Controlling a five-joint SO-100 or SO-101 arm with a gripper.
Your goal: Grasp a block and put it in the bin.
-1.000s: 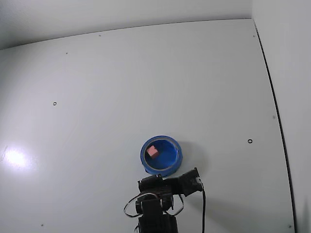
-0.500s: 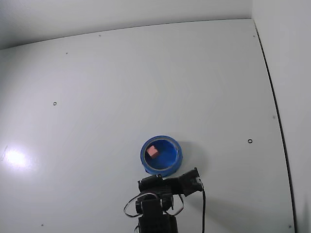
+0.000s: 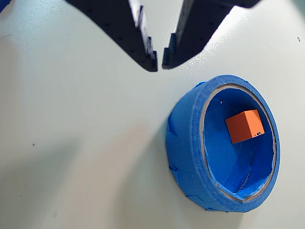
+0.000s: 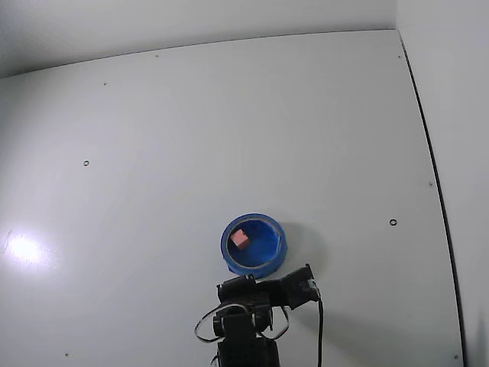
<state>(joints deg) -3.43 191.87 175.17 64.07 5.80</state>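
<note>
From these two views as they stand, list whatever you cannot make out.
- Gripper: in the wrist view the top edge cuts off everything above the fingers.
- Gripper, fixed view: folded into the dark arm at the bottom edge; fingers indistinguishable.
- Block: its underside is hidden in the wrist view; in the fixed view too small for detail.
- Bin: its far outer wall is hidden by its own rim.

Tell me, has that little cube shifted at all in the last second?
No. In the fixed view the cube sits at the same spot inside the blue bin, toward its upper-left wall, and the bin has not moved against the table's screw hole.
</note>
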